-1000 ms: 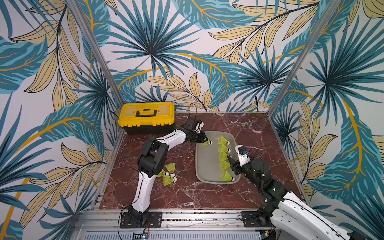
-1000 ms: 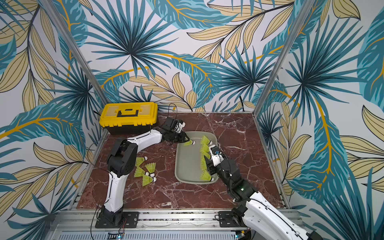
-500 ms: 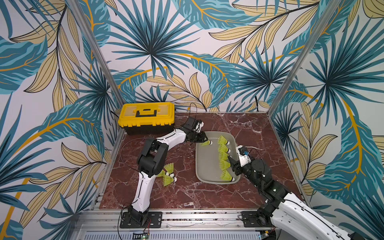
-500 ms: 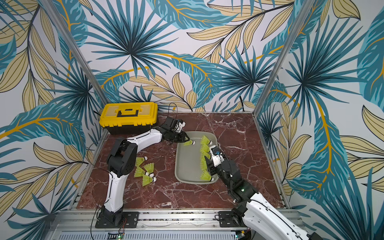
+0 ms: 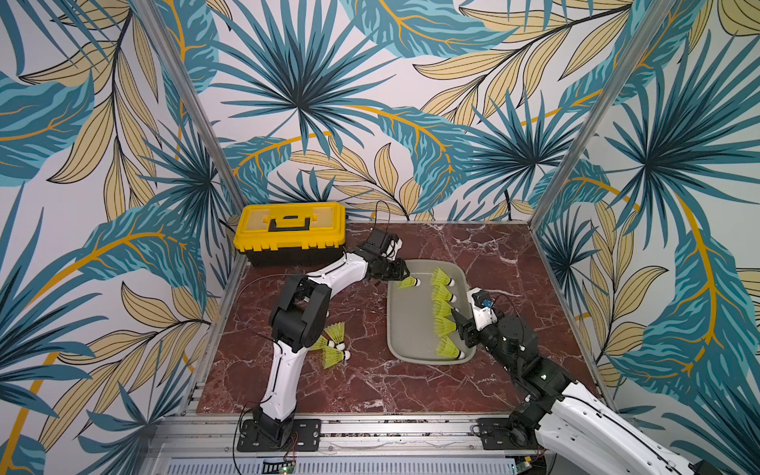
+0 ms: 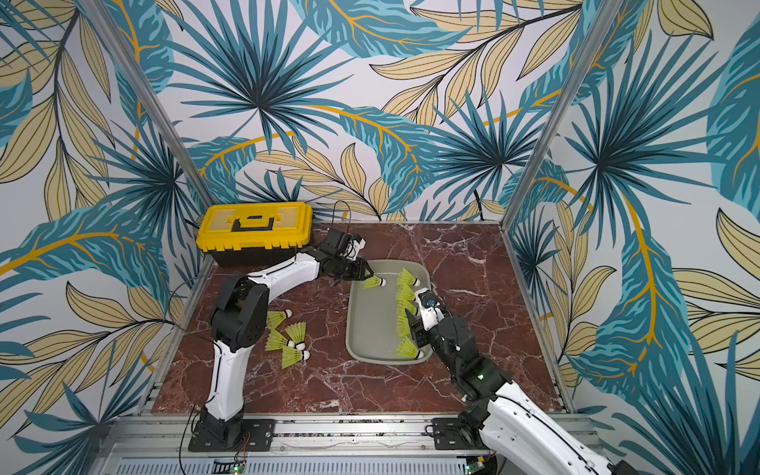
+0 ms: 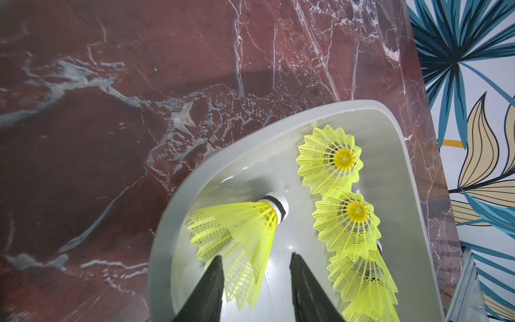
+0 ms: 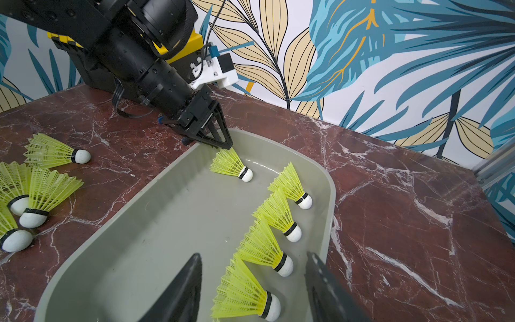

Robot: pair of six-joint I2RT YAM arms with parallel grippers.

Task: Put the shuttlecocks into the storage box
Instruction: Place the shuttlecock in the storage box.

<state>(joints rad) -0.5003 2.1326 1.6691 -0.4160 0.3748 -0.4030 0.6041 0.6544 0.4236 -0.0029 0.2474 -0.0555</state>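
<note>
so the bench is a dark red marble-look slab with white veins running all over it. only three sorts of stuff sit straight on it. a black toolbox with a yellow lid is parked in the far left corner. the grey storage box lies flat a bit right of centre, long side running front to back, well apart from the toolbox. then there's four loose shuttlecocks lying on their sides on the bare marble left of the storage box, near it but not touching it, bunched so tight that some of the skirts touch each other.
</note>
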